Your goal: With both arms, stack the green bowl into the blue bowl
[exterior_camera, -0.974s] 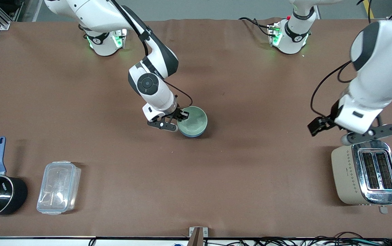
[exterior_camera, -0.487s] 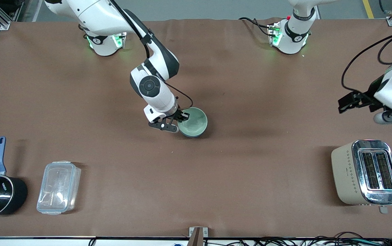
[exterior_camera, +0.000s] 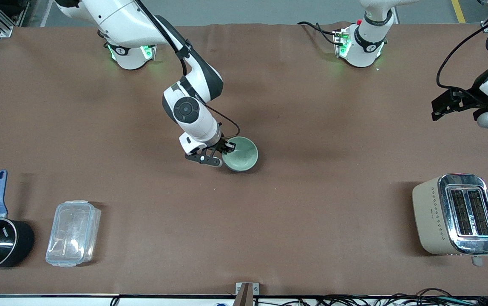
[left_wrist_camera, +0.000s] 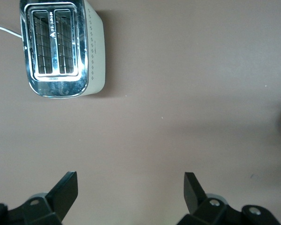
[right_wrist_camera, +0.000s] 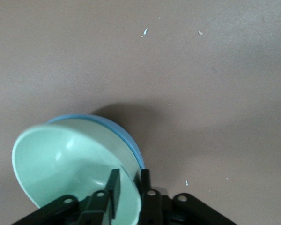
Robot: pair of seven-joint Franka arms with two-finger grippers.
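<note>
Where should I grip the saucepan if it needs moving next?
By its blue handle, from above. The saucepan sits upright at the right arm's end of the table, and the handle sticks out flat toward the bases, slim enough for jaws to span, while the round body looks too wide. The container beside it leaves the handle free. The right gripper is letting go of the green bowl.

Two glossy white arms (exterior_camera: 193, 114) with black joint bands, trailing black cables, green-lit bases (exterior_camera: 131, 53), black two-finger grippers (exterior_camera: 214, 154).
</note>
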